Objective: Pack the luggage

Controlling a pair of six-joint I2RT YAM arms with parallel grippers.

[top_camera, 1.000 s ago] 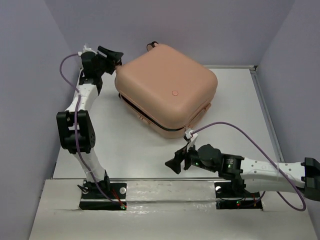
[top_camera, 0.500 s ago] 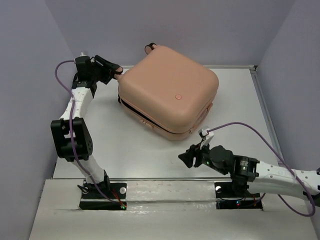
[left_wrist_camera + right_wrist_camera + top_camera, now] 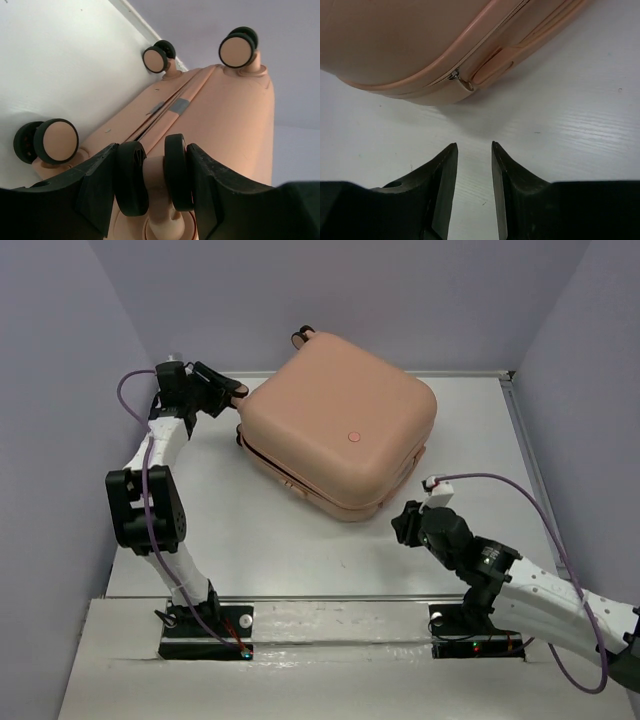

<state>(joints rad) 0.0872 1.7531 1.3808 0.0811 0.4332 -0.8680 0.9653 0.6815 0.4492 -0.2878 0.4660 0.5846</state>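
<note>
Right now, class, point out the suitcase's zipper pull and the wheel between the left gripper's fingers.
zipper pull (image 3: 464, 84), right wrist view, its hanging tab
wheel (image 3: 131, 177), left wrist view, its left black disc

The left arm (image 3: 160, 445) and right arm (image 3: 535, 592) are white with black joints (image 3: 148, 508), purple cables (image 3: 490, 478), and black wedge-shaped tool fingers (image 3: 437, 180).

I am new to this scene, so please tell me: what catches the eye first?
A big peach suitcase lies mid-table. The left gripper clasps a wheel at its far left. The right gripper, empty, faces the zipper pull on its near edge.
</note>
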